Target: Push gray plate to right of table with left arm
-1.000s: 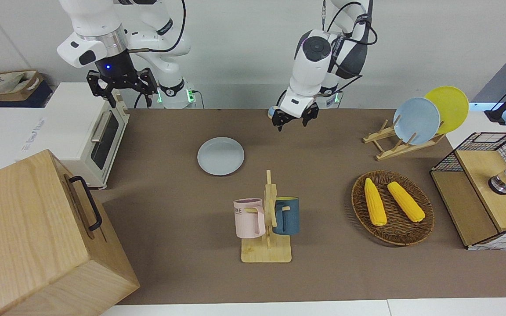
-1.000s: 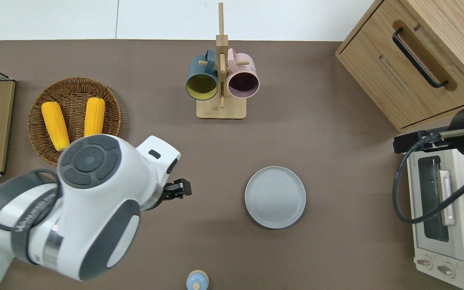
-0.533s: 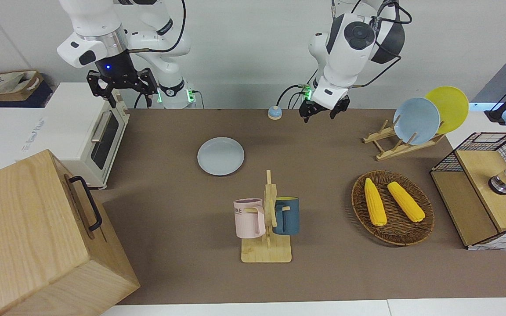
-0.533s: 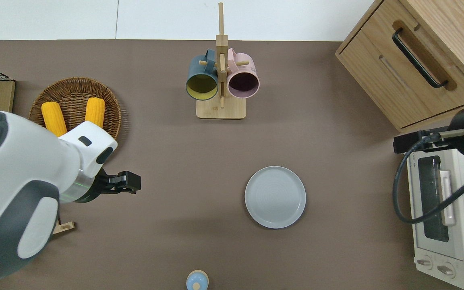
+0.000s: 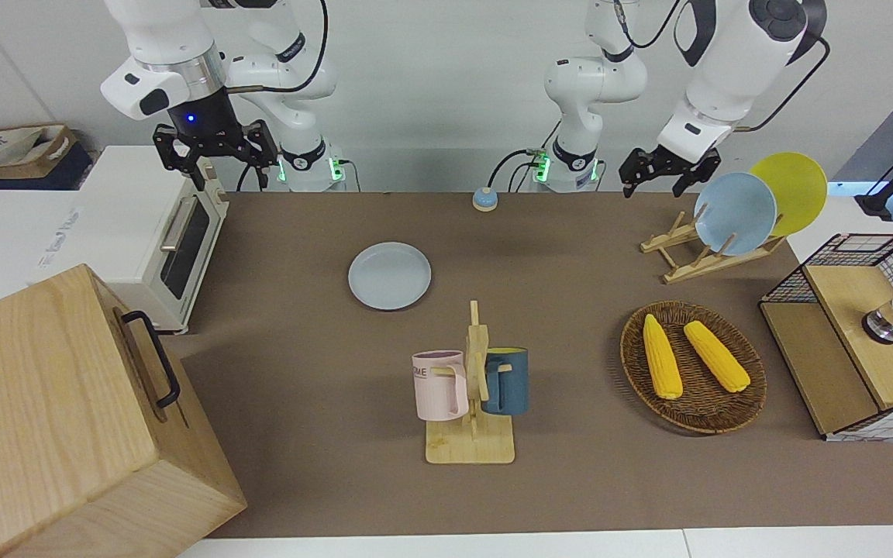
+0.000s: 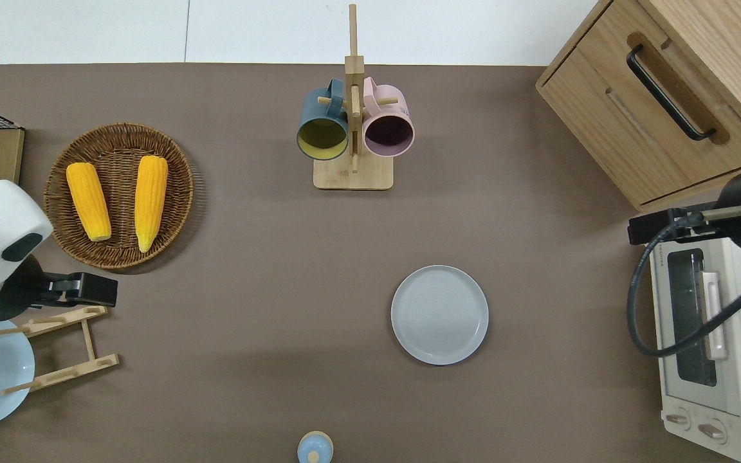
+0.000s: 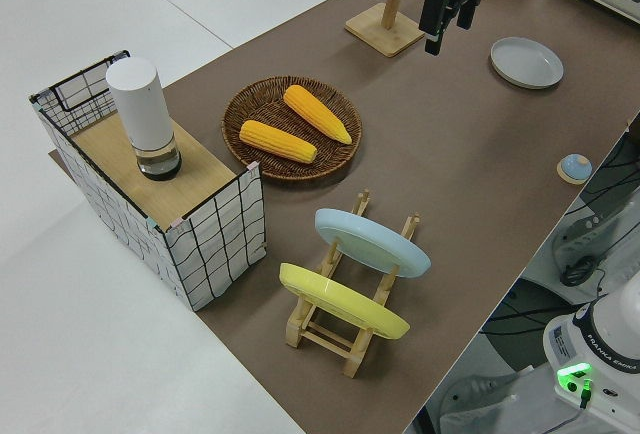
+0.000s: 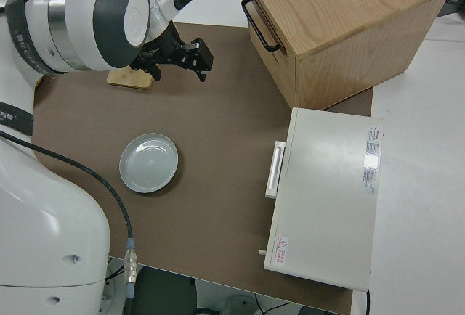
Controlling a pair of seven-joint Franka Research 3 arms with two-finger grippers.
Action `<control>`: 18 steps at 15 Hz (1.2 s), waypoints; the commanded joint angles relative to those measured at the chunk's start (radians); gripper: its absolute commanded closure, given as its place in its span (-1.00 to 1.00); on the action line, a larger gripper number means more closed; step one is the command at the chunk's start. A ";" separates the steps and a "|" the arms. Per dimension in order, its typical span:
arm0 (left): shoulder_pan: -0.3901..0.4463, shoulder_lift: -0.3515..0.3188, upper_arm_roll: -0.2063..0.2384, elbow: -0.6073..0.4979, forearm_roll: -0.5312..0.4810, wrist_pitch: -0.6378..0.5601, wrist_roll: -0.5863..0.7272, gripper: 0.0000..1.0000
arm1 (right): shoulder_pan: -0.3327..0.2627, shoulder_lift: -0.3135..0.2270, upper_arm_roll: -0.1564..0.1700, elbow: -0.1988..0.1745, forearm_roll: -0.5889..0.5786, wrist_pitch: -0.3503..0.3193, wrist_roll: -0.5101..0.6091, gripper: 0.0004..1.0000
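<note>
The gray plate (image 6: 440,315) (image 5: 389,276) lies flat on the brown table (image 6: 248,257), nearer to the robots than the mug rack and toward the right arm's end. It also shows in both side views (image 7: 526,61) (image 8: 149,162), and nothing touches it. My left gripper (image 6: 91,290) (image 5: 654,180) hangs open and empty in the air at the left arm's end of the table. It is over the spot between the corn basket and the wooden dish rack, far from the plate. The right arm is parked, its gripper (image 5: 214,159) open.
A mug rack (image 6: 352,173) holds two mugs. A wicker basket (image 6: 181,193) holds two corn cobs. A dish rack (image 5: 706,256) carries a sky-blue and a yellow plate. A wooden cabinet (image 6: 666,96) and toaster oven (image 6: 698,347) stand at the right arm's end. A small bell (image 6: 314,447) sits near the robots.
The left arm has swung away from the middle of the table to its own end and risen. The gray plate and the right arm have not moved.
</note>
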 commanded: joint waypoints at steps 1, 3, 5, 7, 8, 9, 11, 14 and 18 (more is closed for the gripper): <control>0.002 -0.001 0.061 0.070 0.033 -0.033 0.104 -1.00 | -0.003 -0.004 -0.001 0.005 0.022 -0.014 -0.001 -0.97; 0.002 -0.001 0.097 0.090 0.033 -0.033 0.144 -1.00 | -0.003 -0.004 -0.001 0.005 0.022 -0.012 -0.001 -0.97; 0.005 -0.001 0.123 0.093 0.033 -0.033 0.184 -1.00 | -0.003 -0.004 -0.001 0.005 0.022 -0.014 -0.001 -0.97; 0.015 -0.001 0.135 0.099 0.031 -0.033 0.198 -1.00 | -0.003 -0.004 -0.001 0.005 0.022 -0.014 -0.001 -0.97; 0.032 0.002 0.135 0.103 0.025 -0.033 0.198 -1.00 | -0.003 -0.004 -0.001 0.005 0.022 -0.014 -0.001 -0.97; 0.038 0.006 0.135 0.111 0.027 -0.033 0.197 -1.00 | -0.003 -0.004 -0.001 0.005 0.022 -0.012 -0.001 -0.97; 0.037 0.006 0.135 0.117 0.030 -0.033 0.197 -1.00 | -0.003 -0.004 -0.001 0.005 0.022 -0.012 -0.001 -0.97; 0.037 0.006 0.134 0.117 0.033 -0.033 0.197 -1.00 | -0.003 -0.004 -0.001 0.005 0.022 -0.012 -0.001 -0.97; 0.037 0.003 0.135 0.117 0.019 -0.033 0.198 -1.00 | -0.003 -0.004 -0.001 0.005 0.022 -0.014 -0.001 -0.97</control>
